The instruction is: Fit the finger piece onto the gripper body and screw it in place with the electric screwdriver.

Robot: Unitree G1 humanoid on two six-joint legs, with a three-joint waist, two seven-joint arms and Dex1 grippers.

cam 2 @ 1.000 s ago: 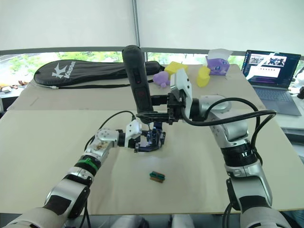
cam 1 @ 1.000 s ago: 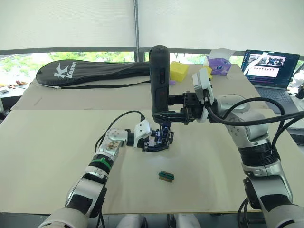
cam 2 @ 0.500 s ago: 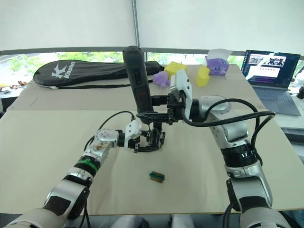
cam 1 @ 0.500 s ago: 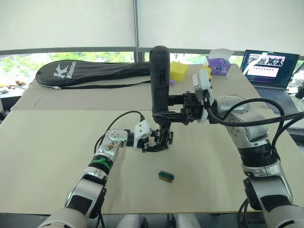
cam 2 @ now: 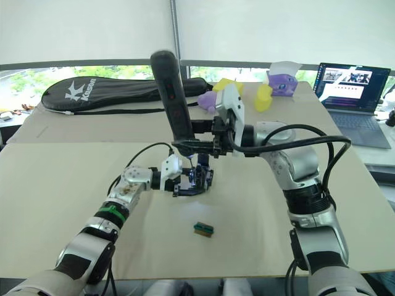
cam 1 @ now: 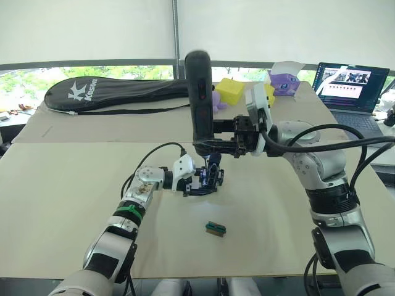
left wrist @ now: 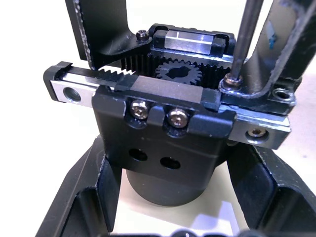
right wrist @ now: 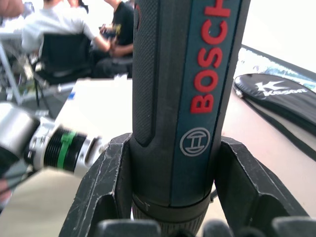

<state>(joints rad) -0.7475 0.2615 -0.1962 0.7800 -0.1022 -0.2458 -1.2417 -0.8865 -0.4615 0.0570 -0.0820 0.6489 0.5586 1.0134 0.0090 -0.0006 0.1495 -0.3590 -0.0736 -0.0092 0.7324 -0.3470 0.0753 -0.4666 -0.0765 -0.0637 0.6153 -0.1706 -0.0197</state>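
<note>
The right gripper (cam 1: 217, 143) is clamped on the electric screwdriver (cam 1: 200, 98), its fingers (right wrist: 106, 197) pressed against both sides of the barrel. The tool now leans with its top tipped toward the robot's left; half a second ago it stood nearly upright, a little further to the right. The arm has swung in with it. I read that as the robot correcting the angle so the bit drives squarely.

The left gripper (cam 1: 192, 183) holds the gripper body (cam 1: 210, 179) just above the desk (cam 1: 74, 185), its fingers (left wrist: 89, 207) closed around the squat round base. In the left wrist view the thin bit (left wrist: 247, 34) comes down onto a screw head at the far corner of the body's rail, where the finger piece (left wrist: 279, 54) stands seated on the body. A blue-white glow shows at the body again; it was there a second ago and gone half a second ago, so the driver's light seems to come and go with its aim.

So the fitting looks done and the screwing is under way; I cannot tell whether the screw is fully home. The body has barely moved across these moments. A small green-brown block (cam 1: 216, 227) lies nearer the robot, untouched throughout.
</note>
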